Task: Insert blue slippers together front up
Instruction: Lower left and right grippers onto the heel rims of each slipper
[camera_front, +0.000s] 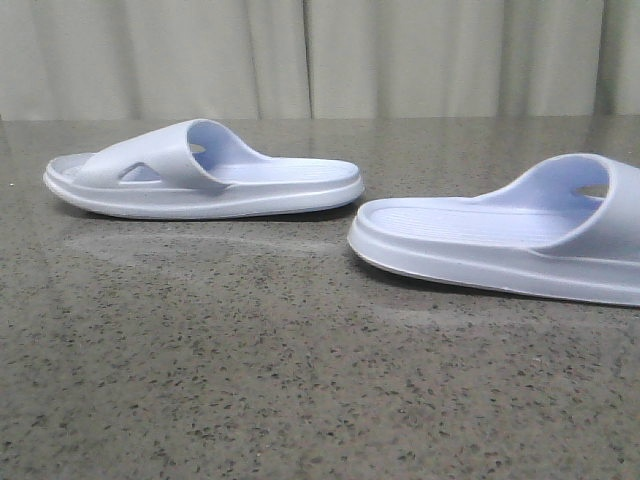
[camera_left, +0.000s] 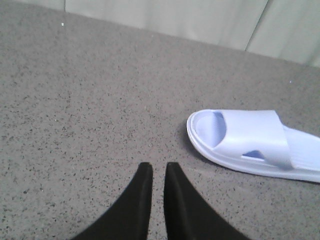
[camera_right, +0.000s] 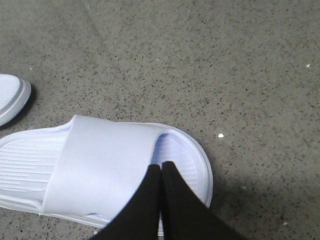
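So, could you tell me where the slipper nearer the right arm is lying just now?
In the front view the right slipper lies sole-down at the right edge of the stone table, heel pointing left, just short of the left slipper; the right gripper hovers shut over its toe end.

- The blue slippers (camera_front: 205, 175) (camera_front: 520, 235) looked like smooth, matt moulded foam, with ribbed footbeds.
- The table (camera_front: 250, 380) under them looked like polished speckled grey stone, faintly glossy.
- The curtain (camera_front: 300, 55) behind the table looked like pale cloth.
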